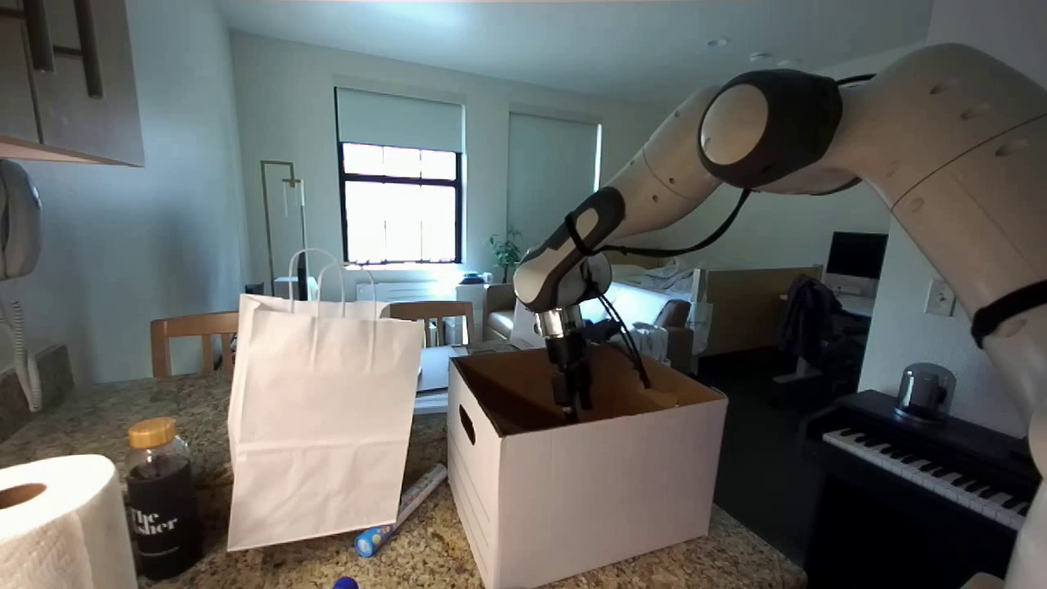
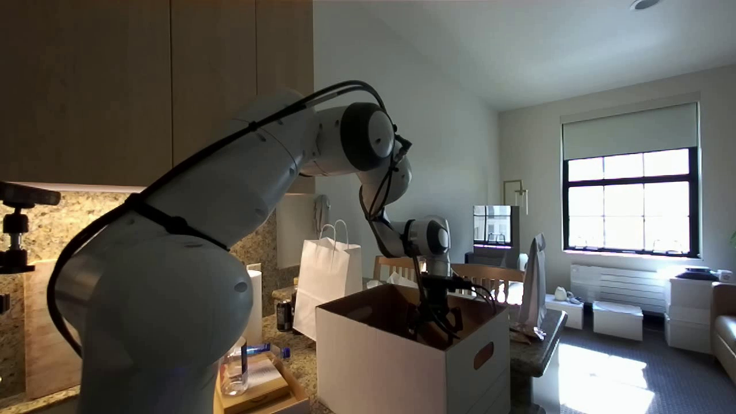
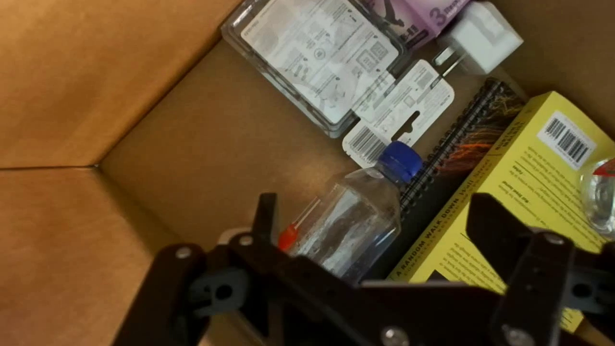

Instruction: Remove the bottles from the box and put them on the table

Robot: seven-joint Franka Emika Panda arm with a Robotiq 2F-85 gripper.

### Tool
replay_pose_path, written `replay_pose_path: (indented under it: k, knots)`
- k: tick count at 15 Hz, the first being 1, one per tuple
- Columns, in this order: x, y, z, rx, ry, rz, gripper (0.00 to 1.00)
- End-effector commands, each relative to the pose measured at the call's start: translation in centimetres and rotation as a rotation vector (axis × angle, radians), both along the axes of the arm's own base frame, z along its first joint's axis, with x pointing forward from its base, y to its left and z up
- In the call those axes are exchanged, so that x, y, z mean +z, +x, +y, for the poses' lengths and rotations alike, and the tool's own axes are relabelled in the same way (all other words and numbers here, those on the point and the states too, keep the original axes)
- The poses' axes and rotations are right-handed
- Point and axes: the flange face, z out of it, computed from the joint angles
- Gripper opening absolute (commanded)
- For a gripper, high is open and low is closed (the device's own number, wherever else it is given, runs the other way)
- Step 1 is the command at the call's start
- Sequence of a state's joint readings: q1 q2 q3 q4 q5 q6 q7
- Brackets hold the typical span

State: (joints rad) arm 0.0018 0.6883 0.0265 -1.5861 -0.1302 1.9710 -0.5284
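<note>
Gripper (image 3: 375,211) hangs within the open top of the white cardboard box (image 1: 605,495), pointed down, with its fingers (image 3: 265,216) wide apart. 12 o'clock denotes the top of each view. In the wrist view, a clear plastic bottle (image 3: 353,216) lies in the box, in line with the gap between the fingertips, its blue cap (image 3: 401,161) toward 1 o'clock; the gripper hides its lower end. Around this bottle: blister pack (image 3: 322,53) at 12 o'clock, spiral-bound notebook (image 3: 463,156) at 2, yellow book (image 3: 528,192) "A Random Walk Down Wall Street" at 3. Farther out at 3, the view edge cuts off a second clear bottle (image 3: 600,206) with a red patch. In an exterior view, an upright clear bottle (image 2: 234,371) and a blue-capped bottle (image 2: 263,349) on its side sit at 9 o'clock from the box. In an exterior view, a white paper bag (image 1: 323,425) stands at 9 o'clock from the box on the granite countertop (image 1: 433,548).
</note>
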Motion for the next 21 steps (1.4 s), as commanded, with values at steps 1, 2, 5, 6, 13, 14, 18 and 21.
replay_pose_path:
  k: [1, 2, 5, 6, 13, 14, 18, 21]
  knots:
    - [-0.7, 1.0, 0.3, -0.002, -0.031, 0.009, 1.00]
    - [-0.9, 1.4, 0.4, -0.006, -0.044, 0.003, 1.00]
    - [-1.7, 2.7, 0.9, -0.069, -0.038, -0.029, 1.00]
    - [-1.9, 3.2, 1.1, -0.101, -0.029, -0.066, 1.00]
    - [-4.2, 3.8, 1.5, -0.393, -0.002, -0.135, 1.00]
    - [-4.0, 3.7, 1.3, -0.437, -0.002, -0.156, 1.00]
    - [-4.2, 2.2, 0.8, -0.601, -0.004, -0.218, 1.00]
    - [-5.8, 1.0, 0.3, -0.693, -0.018, -0.223, 1.00]
